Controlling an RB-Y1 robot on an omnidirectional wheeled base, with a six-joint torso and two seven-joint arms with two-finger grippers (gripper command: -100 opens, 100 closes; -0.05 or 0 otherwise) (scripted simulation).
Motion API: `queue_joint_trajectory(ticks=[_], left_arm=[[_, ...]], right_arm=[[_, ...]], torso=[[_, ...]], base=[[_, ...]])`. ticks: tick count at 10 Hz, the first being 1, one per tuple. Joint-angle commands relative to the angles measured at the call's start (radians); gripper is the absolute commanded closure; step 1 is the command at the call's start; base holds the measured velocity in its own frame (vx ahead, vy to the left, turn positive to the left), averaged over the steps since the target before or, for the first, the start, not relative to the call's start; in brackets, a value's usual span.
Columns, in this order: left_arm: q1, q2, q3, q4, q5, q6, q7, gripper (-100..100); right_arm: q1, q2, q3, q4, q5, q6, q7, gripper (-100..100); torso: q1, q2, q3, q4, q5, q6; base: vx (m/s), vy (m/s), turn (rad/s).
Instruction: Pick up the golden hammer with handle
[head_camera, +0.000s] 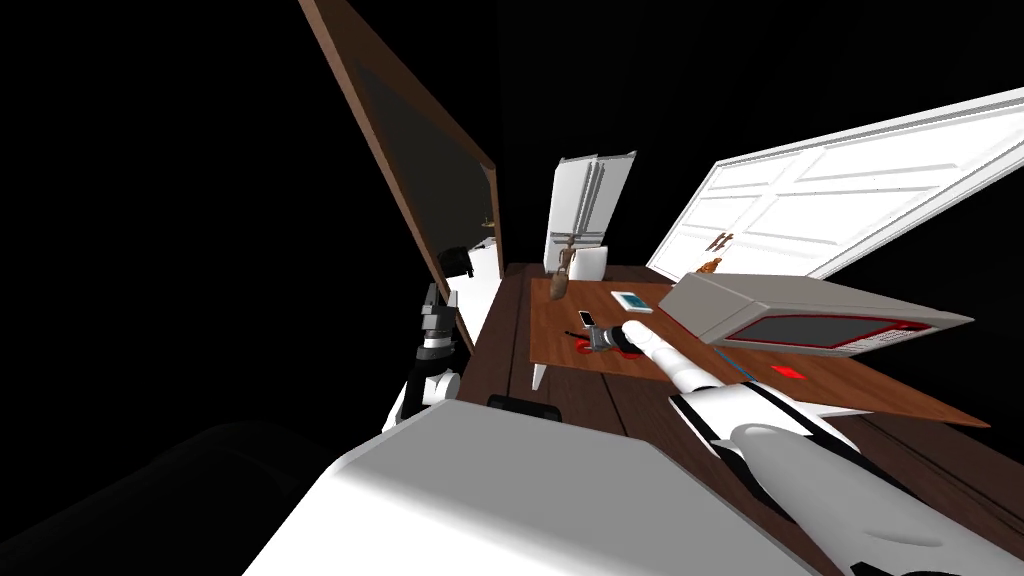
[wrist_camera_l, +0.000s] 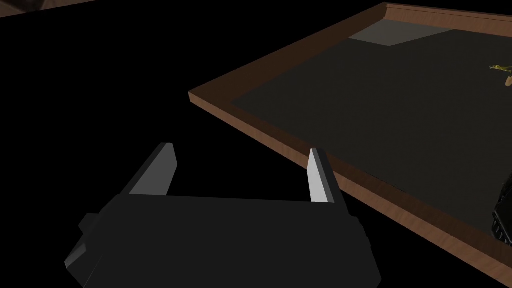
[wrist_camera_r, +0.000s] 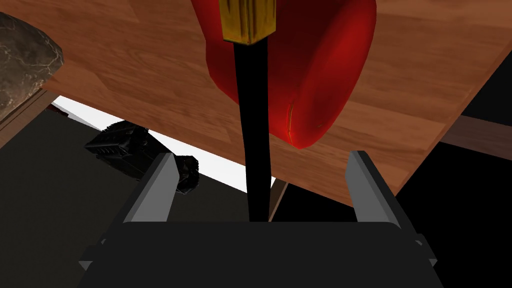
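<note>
The hammer has a thin black handle (wrist_camera_r: 255, 125), a golden collar (wrist_camera_r: 248, 20) and a red rounded head, and it lies on the wooden table (wrist_camera_r: 125, 75). My right gripper (wrist_camera_r: 261, 157) is open, with the handle running between its fingers and neither finger touching it. The head view puts that gripper (head_camera: 597, 340) low over the table's near left part, beside the red head (head_camera: 630, 350). Left of the table, my left gripper (head_camera: 433, 297) is raised and open (wrist_camera_l: 240, 170) with nothing in it.
A grey microwave (head_camera: 810, 315) with red trim stands on the table's right side. Farther back lie a phone (head_camera: 587, 319), a teal and white tablet (head_camera: 632, 300) and a brown figure (head_camera: 562, 275). A wood-framed dark panel (head_camera: 430, 170) rises on the left, and white doors (head_camera: 840, 190) stand behind.
</note>
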Motion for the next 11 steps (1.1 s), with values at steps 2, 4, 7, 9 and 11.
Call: queue_joint_trajectory(ticks=[2,4,7,9,11], left_arm=[[0.000,0.000,0.000,0.000,0.000,0.000,0.000,0],[0.000,0.000,0.000,0.000,0.000,0.000,0.000,0],[0.000,0.000,0.000,0.000,0.000,0.000,0.000,0],[0.000,0.000,0.000,0.000,0.000,0.000,0.000,0],[0.000,0.000,0.000,0.000,0.000,0.000,0.000,0]], right_arm=[[0.052,0.005,-0.053,-0.082,0.054,-0.039,0.016,-100],[0.052,0.005,-0.053,-0.085,0.054,-0.039,0.016,-100],[0.096,0.014,-0.104,-0.149,0.100,-0.074,0.043,-100],[0.085,0.017,-0.101,-0.126,0.094,-0.071,0.052,100],[0.086,0.017,-0.100,-0.125,0.094,-0.073,0.052,100]], torso=[[0.001,-0.001,0.000,0.000,0.000,0.001],[0.003,-0.002,-0.001,-0.001,0.001,0.000],[0.002,-0.003,-0.001,-0.001,0.000,0.001],[-0.001,0.001,0.000,0.000,0.000,0.000],[-0.004,0.002,0.001,0.001,-0.001,-0.001]], base=[[0.103,0.082,-0.231],[0.073,0.061,-0.049],[0.092,0.073,-0.207],[0.016,0.021,-0.001],[-0.002,0.002,-0.006]])
